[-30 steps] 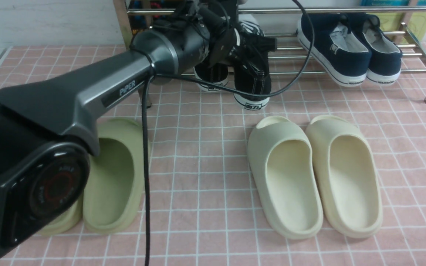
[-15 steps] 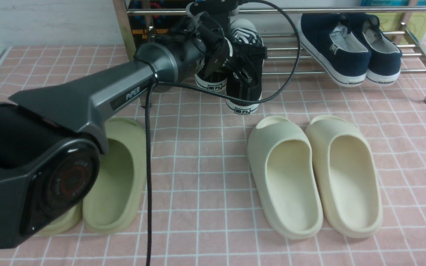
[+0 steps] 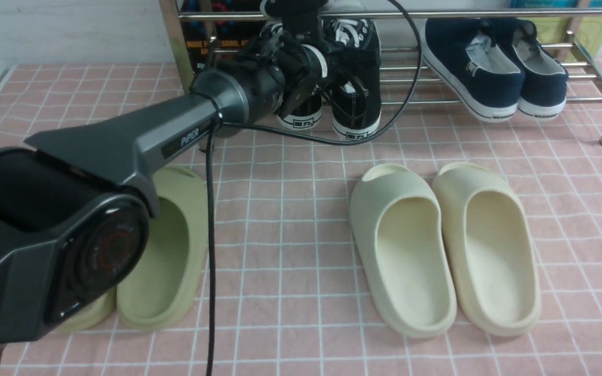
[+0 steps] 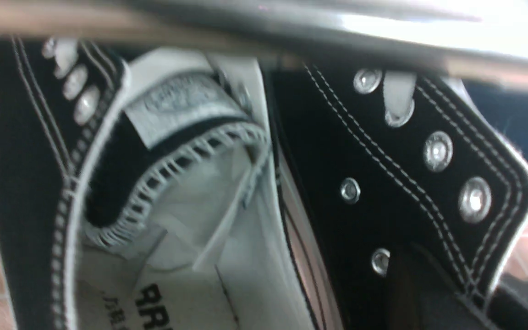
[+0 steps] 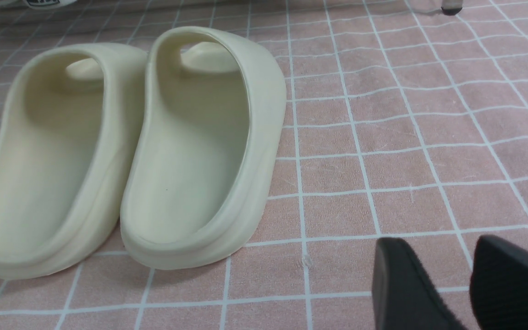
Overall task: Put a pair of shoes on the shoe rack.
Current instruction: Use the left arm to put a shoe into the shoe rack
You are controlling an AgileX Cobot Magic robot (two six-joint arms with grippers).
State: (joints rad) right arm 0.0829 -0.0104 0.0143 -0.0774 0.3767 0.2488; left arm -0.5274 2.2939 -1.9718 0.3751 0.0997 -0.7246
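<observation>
The left tool (image 4: 456, 286) pinches one black sneaker (image 3: 368, 94) beside the other sneaker (image 3: 309, 107) at the shoe rack (image 3: 489, 14), while the right tool (image 5: 438, 250) stands partly open.

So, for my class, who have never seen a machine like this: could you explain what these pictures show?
The front picture looks forward from between the robot's two arms; the others come from cameras on its left and right wrists. The left arm reaches to a chrome rack, its end effector at a black canvas sneaker. It seems to grip that shoe's side. A second black sneaker is alongside, and navy shoes sit on the rack. Cream slides and green slides lie on the tiled-pattern surface. The right end effector is open, holding nothing.
</observation>
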